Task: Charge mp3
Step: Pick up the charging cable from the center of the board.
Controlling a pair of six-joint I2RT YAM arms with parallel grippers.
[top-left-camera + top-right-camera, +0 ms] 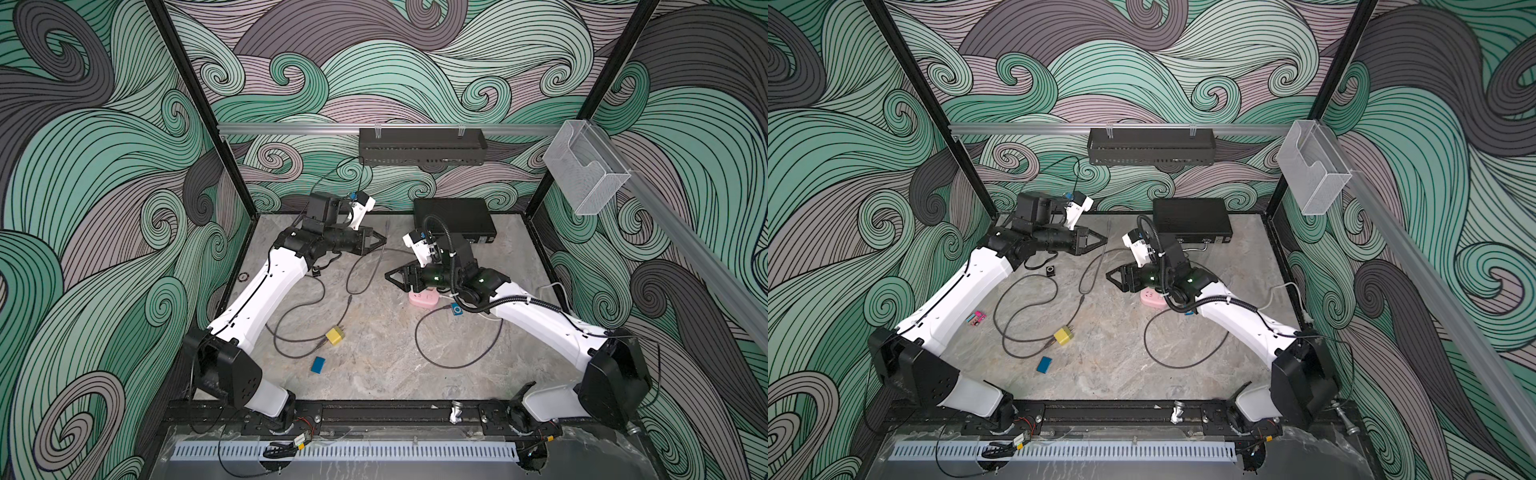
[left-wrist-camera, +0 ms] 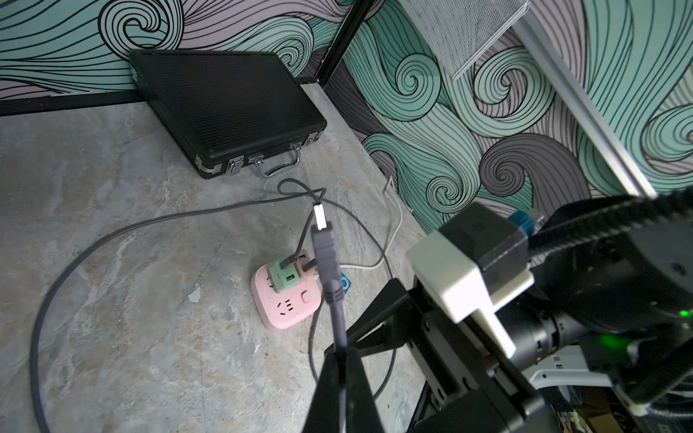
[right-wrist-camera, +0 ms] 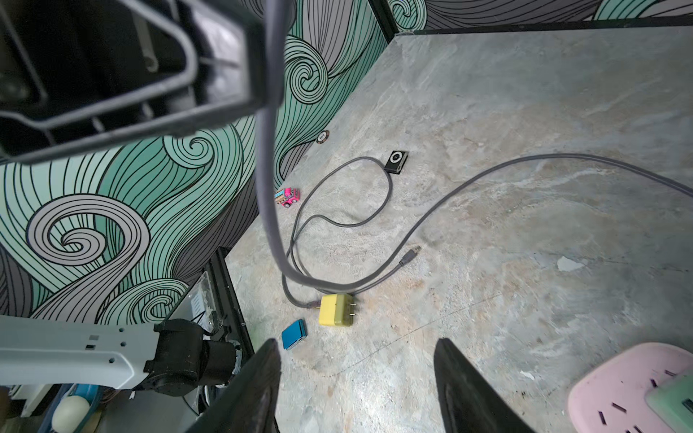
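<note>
- Mp3 player [image 1: 456, 311], blue, flat on the desk [image 1: 374, 374] toward its right edge, just beside the pink power strip [image 1: 423, 301], in a top view.
- Left wrist view: left gripper [image 2: 340, 351] clenched on a grey cable [image 2: 338, 326], USB plug [image 2: 325, 255] raised above the strip.
- Right wrist view: right gripper [image 3: 358, 343] released, empty, over bare desk.
</note>
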